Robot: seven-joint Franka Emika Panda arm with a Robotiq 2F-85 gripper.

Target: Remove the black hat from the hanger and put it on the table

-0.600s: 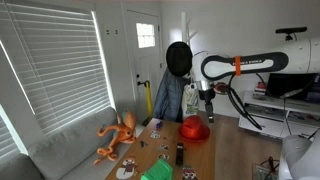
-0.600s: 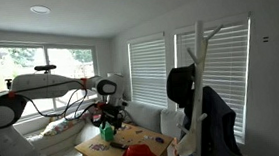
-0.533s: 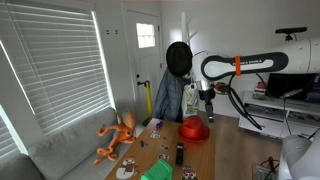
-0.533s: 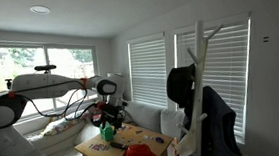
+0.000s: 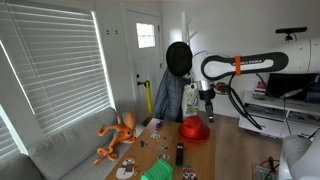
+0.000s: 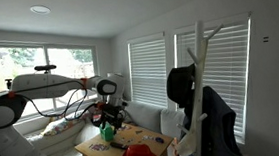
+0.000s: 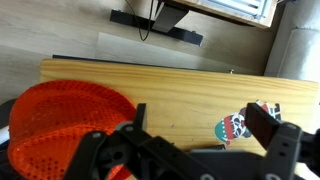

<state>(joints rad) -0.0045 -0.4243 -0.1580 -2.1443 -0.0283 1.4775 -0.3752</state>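
Observation:
The black hat (image 5: 178,57) hangs on the hanger (image 5: 163,60), above a blue jacket (image 5: 168,98); it also shows in an exterior view (image 6: 182,85) on the white stand (image 6: 197,58). My gripper (image 5: 207,108) hovers above the brown table (image 5: 230,150), beside the red hat (image 5: 195,128), away from the black hat. In the wrist view my gripper (image 7: 205,120) is open and empty over the table (image 7: 190,90), with the red hat (image 7: 62,120) on one side.
An orange plush octopus (image 5: 118,135) lies on the grey sofa (image 5: 70,150). Small objects lie on the table, among them a green item (image 5: 158,173) and a patterned piece (image 7: 238,124). Window blinds (image 5: 55,70) stand behind the sofa.

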